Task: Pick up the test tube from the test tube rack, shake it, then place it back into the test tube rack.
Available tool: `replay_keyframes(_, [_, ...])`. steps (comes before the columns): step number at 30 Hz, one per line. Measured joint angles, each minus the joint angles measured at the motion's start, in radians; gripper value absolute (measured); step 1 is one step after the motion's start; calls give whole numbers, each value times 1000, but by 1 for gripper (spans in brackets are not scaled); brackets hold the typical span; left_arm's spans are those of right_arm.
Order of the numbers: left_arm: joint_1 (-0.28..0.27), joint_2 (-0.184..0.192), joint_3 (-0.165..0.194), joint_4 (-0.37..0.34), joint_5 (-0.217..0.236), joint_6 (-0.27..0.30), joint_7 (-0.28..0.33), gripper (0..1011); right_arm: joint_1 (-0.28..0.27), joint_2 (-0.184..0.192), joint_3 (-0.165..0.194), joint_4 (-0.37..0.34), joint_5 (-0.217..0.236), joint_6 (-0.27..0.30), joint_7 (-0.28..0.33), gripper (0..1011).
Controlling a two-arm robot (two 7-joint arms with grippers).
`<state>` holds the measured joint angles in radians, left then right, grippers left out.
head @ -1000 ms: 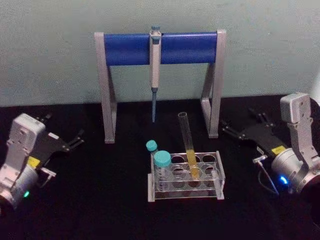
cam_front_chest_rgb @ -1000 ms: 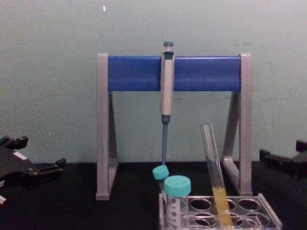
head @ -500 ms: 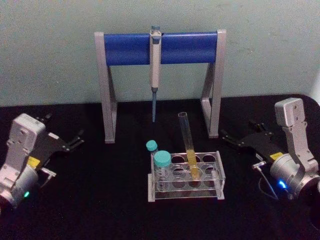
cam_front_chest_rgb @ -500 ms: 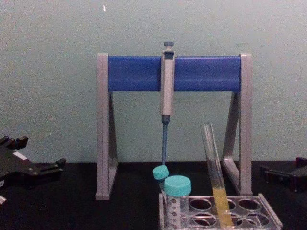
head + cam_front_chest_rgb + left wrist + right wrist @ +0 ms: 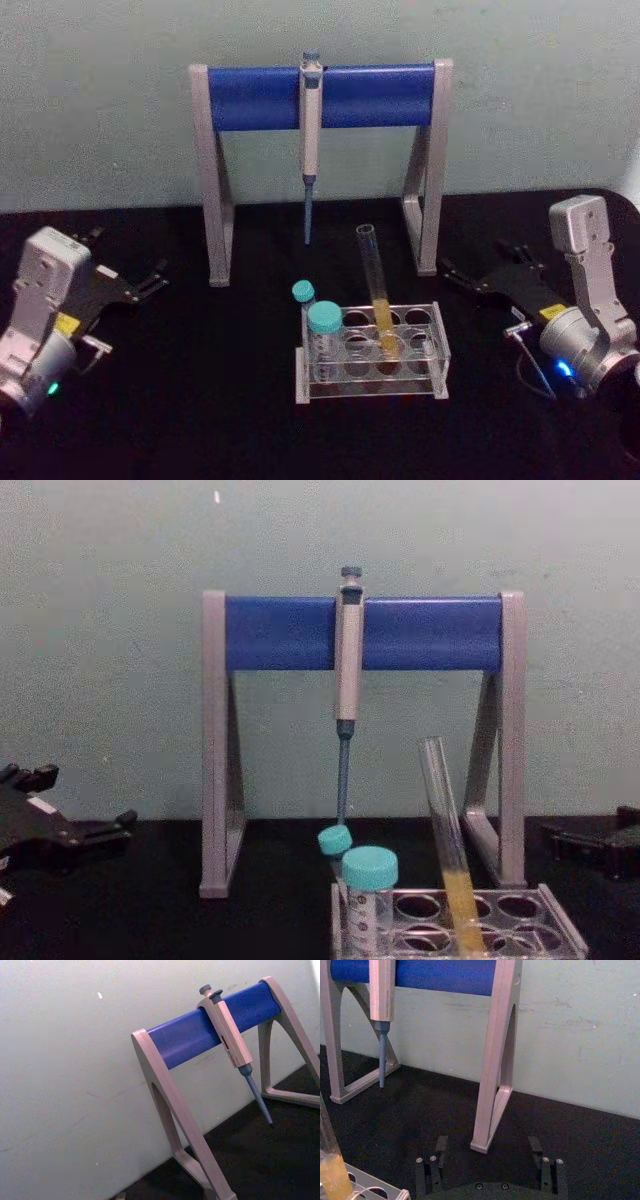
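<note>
Our right end effector (image 5: 470,277), fingers spread and empty, sits well right of the test tube (image 5: 376,288), which leans untouched in the test tube rack (image 5: 372,352), so every step remains.

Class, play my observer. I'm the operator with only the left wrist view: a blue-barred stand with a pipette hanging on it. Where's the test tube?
Observer: The test tube leans in the clear rack, in front of the stand.
Operator: Is a gripper near it?
Observer: No. The right gripper is open, off to the rack's right, apart from it.
Operator: And the left?
Observer: The left gripper is open, far to the rack's left.
</note>
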<state>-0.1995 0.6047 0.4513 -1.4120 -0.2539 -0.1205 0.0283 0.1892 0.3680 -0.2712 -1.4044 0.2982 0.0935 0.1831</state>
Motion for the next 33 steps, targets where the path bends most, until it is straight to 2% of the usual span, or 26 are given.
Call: replay_keyframes(33, [0, 0, 0, 0, 0, 0, 0, 1001, 0, 1, -1, -2, -1, -2, -2, 1000])
